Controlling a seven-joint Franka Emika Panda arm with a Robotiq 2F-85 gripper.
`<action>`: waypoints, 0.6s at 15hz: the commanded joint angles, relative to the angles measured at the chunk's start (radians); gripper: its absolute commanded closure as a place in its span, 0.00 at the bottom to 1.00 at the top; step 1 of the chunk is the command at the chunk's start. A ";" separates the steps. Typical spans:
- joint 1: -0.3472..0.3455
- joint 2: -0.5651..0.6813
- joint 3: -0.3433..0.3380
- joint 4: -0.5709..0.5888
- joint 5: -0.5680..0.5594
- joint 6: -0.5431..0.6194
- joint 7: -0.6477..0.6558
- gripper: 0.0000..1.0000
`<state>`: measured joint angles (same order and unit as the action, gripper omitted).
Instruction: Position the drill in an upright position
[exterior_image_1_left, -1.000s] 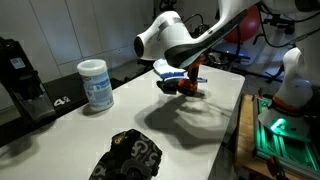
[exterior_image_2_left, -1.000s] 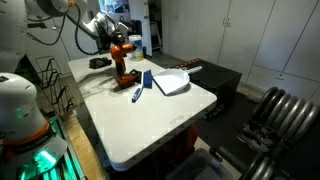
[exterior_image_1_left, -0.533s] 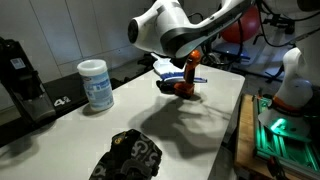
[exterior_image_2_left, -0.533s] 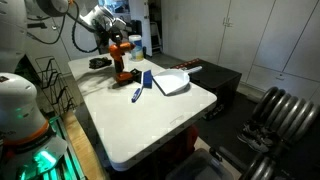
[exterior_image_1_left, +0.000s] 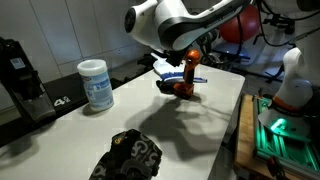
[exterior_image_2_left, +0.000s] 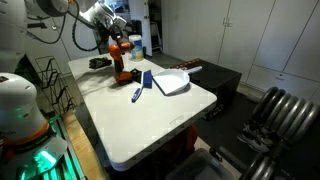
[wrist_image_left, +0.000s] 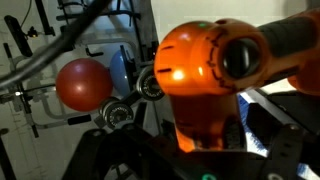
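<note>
Since a second ago the arm (exterior_image_1_left: 165, 20) has moved a little sideways at about the same height, close to the drill's top, and the drill stands alone on the table (exterior_image_1_left: 200, 125) (in the last half second it does not seem to have shifted).

Nearest in an exterior view, a black lump (exterior_image_1_left: 128, 155) lies at the front edge of the table, well apart from the work. Behind it a white canister (exterior_image_1_left: 95, 84) stands upright, also well apart, so neither is in the way of the arm.

Further back is the drill, upright on its base with the orange body on top. Just beside it in an exterior view lie a white tray (exterior_image_2_left: 170, 80) and a blue object; I cannot tell whether the tray touches the drill.

In the wrist view the orange head shows large and close, almost from the side. The gripper (wrist_image_left: 190, 160) is close beside it with the jaws wide apart, one on each side, and it grips nothing. I judge that it is kept tilted close beside the drill's top so that the fingers leave without pushing it, because a tall tool on a small base falls easily.

Farthest, a red ball (wrist_image_left: 82, 85) shows behind the table.

The task looks almost complete; only a clean retreat seems to be left.
</note>
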<state>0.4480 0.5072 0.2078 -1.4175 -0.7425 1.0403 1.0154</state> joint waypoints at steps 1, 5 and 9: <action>-0.005 0.019 -0.003 0.016 0.048 0.046 -0.024 0.00; 0.003 0.020 -0.008 0.025 0.061 0.075 -0.028 0.00; 0.010 -0.011 -0.010 0.044 0.064 0.069 -0.001 0.00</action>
<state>0.4485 0.5154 0.2074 -1.3956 -0.7108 1.0956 1.0002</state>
